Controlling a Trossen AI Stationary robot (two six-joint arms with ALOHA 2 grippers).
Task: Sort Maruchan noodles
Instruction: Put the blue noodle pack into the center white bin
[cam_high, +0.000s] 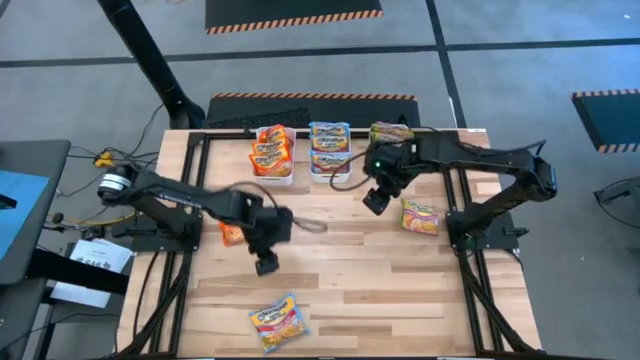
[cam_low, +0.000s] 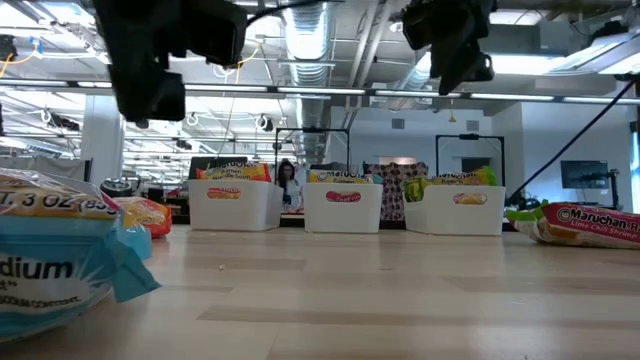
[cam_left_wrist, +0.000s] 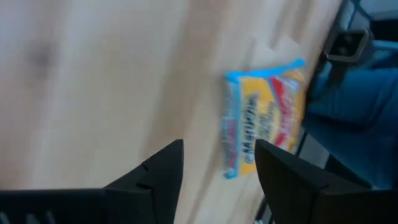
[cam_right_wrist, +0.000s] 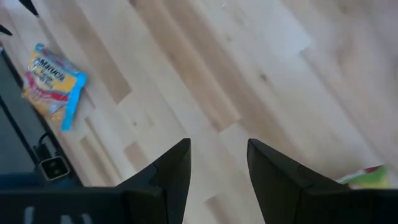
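A blue-edged Maruchan packet (cam_high: 275, 322) lies flat near the table's front edge; it also shows in the low view (cam_low: 60, 260), the left wrist view (cam_left_wrist: 264, 118) and the right wrist view (cam_right_wrist: 53, 84). An orange packet (cam_high: 231, 233) lies at the left beside my left arm. A green-pink packet (cam_high: 421, 216) lies at the right. Three white bins (cam_high: 272, 175) at the far edge hold more packets. My left gripper (cam_high: 266, 265) is open and empty above mid-table. My right gripper (cam_high: 374, 202) is open and empty, raised in front of the bins.
The bins stand in a row at the far edge: orange packets at the left, blue packets (cam_high: 330, 148) in the middle, green ones (cam_high: 390, 132) at the right. Dark frame rails (cam_high: 470, 270) run along both table sides. Bare wood (cam_high: 380, 280) and the blue-edged packet lie between the grippers and the front edge.
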